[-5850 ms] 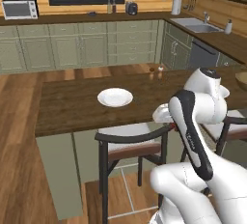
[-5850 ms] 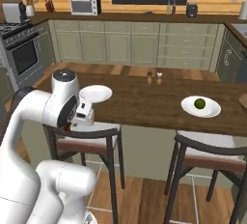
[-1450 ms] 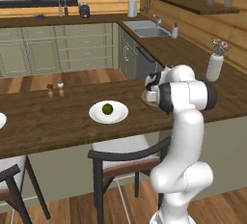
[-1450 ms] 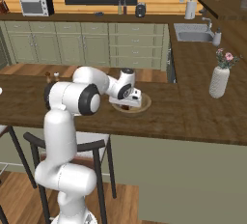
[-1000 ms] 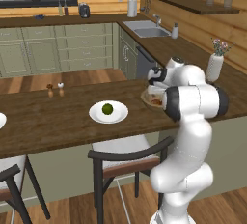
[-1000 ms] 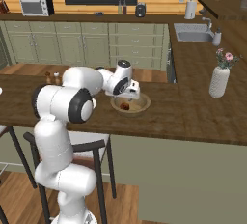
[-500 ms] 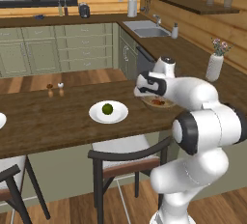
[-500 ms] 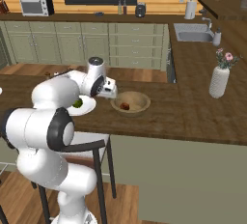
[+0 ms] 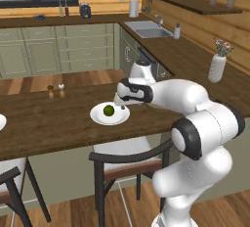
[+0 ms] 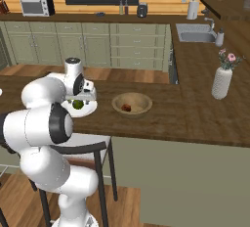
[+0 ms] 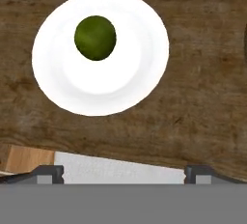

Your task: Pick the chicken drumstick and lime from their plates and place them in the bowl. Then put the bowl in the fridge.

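Note:
The dark green lime lies on a white plate, up and left of the plate's middle in the hand view. My gripper hovers above that plate, open, with nothing between its fingers. From the base views the lime sits just beside the gripper. The wooden bowl stands to the right of the plate and holds the reddish-brown chicken drumstick. The rim of a second white plate shows at the far left. The fridge is out of view.
Salt and pepper shakers stand behind the lime's plate. A white vase of flowers is at the counter's right end. Dark-framed chairs are tucked under the near counter edge.
The arm has swung left from over the bowl to over the lime's plate. The drumstick stays in the bowl. The jaws remain open.

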Controlling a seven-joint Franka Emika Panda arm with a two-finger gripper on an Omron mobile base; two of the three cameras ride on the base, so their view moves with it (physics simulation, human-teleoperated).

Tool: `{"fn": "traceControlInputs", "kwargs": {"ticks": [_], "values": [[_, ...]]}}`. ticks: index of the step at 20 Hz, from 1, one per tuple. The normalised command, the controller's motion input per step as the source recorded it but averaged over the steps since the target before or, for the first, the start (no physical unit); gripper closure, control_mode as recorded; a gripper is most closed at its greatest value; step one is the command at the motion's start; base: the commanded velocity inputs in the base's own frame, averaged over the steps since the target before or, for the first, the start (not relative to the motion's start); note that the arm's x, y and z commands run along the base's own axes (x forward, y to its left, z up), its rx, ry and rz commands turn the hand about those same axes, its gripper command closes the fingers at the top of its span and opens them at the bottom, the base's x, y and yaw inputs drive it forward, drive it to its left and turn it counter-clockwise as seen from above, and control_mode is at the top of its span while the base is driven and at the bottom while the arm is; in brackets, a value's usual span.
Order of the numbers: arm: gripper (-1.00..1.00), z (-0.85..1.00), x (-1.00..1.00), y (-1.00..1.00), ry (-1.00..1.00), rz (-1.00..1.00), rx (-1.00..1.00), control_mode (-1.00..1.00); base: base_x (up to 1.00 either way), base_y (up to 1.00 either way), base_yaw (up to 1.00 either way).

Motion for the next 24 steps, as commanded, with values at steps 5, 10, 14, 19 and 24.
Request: {"fn": "traceControlInputs", "kwargs": {"ticks": [5,10,14,19,24], "values": [[-1.0,0.01,0.34,0.48,0.16,0.06,-0.01,-1.0,0.0,0.0,0.0],[-1.0,-0.31,0.61,0.35,0.01,0.01,0.0,-1.0,0.0,0.0,0.0],[-1.0,-0.49,0.62,0.3,0.0,0.0,0.0,-1.0,0.0,0.0,0.0],[-1.0,-0.53,0.24,0.0,-0.13,0.0,-0.01,-1.0,0.0,0.0,0.0],[-1.0,-0.36,0.06,0.01,-0.2,-0.01,0.0,-1.0,0.0,0.0,0.0]]}}
